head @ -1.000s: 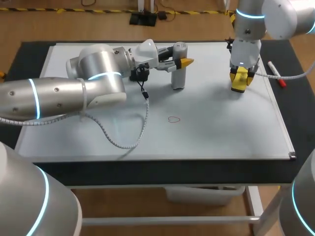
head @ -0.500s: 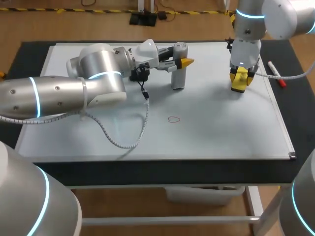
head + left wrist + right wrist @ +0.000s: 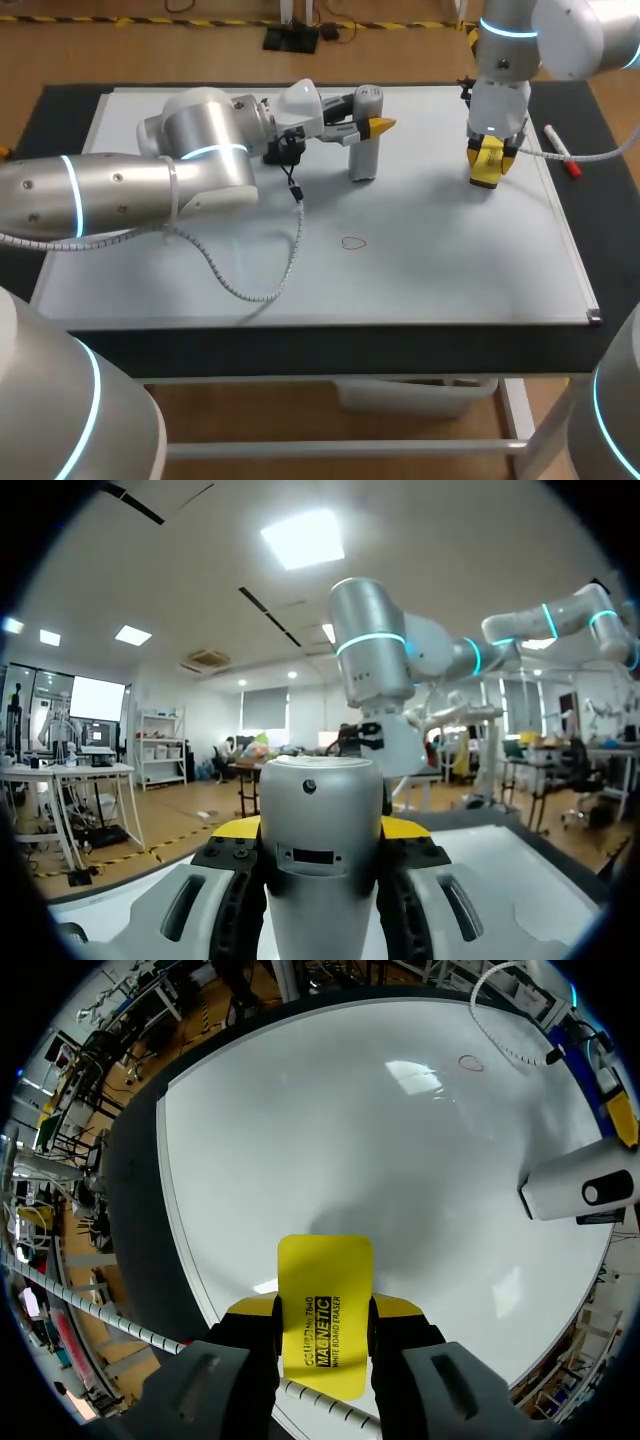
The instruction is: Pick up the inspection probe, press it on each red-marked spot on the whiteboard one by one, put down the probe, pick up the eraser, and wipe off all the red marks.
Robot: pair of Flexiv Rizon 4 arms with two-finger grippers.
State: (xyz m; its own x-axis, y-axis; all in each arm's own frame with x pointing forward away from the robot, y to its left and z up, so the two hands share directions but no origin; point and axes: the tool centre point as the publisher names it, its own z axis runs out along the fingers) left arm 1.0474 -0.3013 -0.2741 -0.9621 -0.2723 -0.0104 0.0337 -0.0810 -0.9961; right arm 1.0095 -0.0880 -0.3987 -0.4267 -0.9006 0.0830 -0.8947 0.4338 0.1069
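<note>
The whiteboard (image 3: 450, 270) covers most of the table. My left arm (image 3: 190, 160) reaches across its far half. The left gripper (image 3: 322, 827) is clamped on the top of the inspection probe (image 3: 361, 158), with a finger pressed against each side. The probe stands upright with its base on the board. My right arm (image 3: 500, 70) hangs over the far right area. The right gripper (image 3: 324, 1307) is closed on the yellow eraser (image 3: 324, 1270), holding it at the board surface; I cannot tell whether it makes contact. A marker (image 3: 560, 150) lies beside the board's right edge. One red mark (image 3: 352, 242) sits near the board's centre, well apart from both tools.
</note>
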